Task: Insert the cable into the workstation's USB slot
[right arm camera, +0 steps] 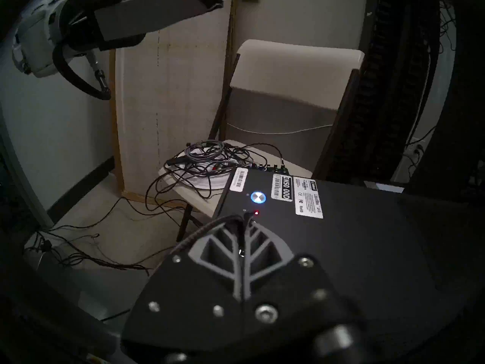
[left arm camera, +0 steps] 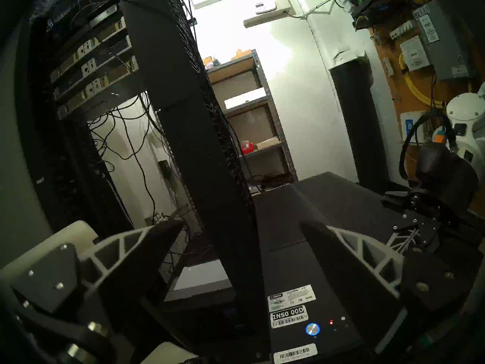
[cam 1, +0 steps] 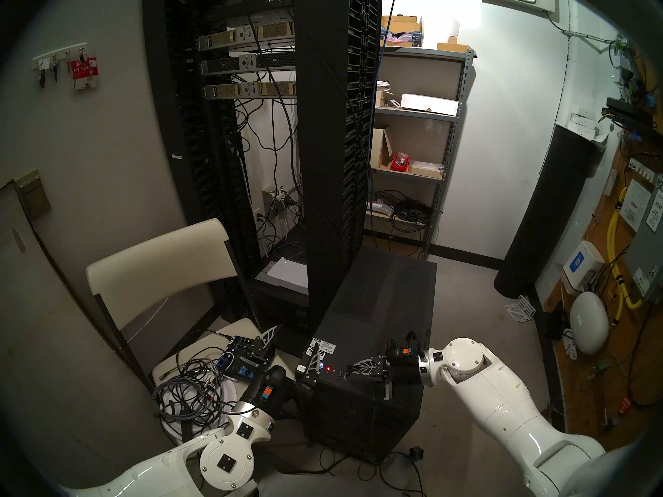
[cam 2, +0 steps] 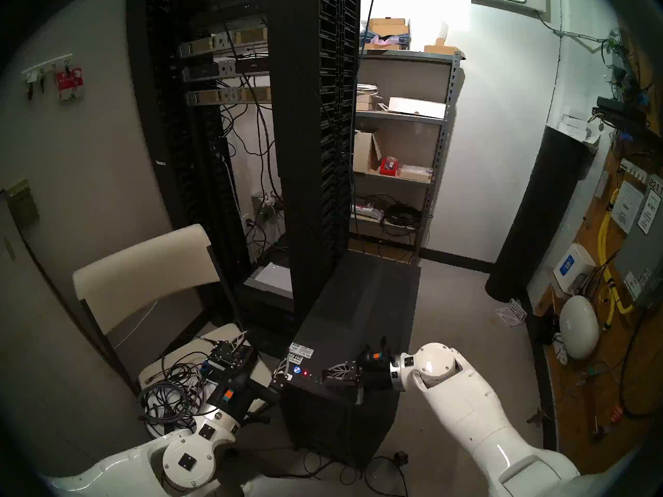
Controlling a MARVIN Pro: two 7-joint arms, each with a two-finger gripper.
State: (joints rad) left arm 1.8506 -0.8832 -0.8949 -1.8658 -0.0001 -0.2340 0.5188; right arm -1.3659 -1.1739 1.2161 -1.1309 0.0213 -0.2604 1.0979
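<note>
From where I stand everything turns on the workstation (cam 1: 380, 320), a large black tower case with mesh panels on the floor beside the tall black server rack (cam 1: 323, 162); its top panel near the front edge carries white barcode stickers (right arm camera: 283, 189), a round blue-lit power button (right arm camera: 258, 197), a small red light (right arm camera: 256, 212) and two USB ports (cam 1: 342, 374). The right gripper (right arm camera: 246, 219) lies low and nearly flat over the workstation's top, its jaws pressed together on the cable (right arm camera: 207, 227), a very thin black wire that leaves the fingertips and drops over the workstation's front towards the floor; holding it so near the end keeps the plug stiff and aimed, I judge, and the flat approach lines it up with the ports just beyond the tip. The plug itself is hidden at the fingertips, close by the red light, and I cannot tell whether it touches a port; I would say the insertion is not yet made. The left gripper (cam 1: 291, 347) hangs at the workstation's left front corner with its jaws spread wide and nothing between them; it looks parked there to stay clear of the ports, perhaps ready to steady the case. Left of the workstation a cream folding chair (cam 1: 158, 266) bears a small blue-black audio mixer (cam 1: 241, 356) and a tangle of grey and black cords (cam 1: 186, 388), all apart from the held wire.
</note>
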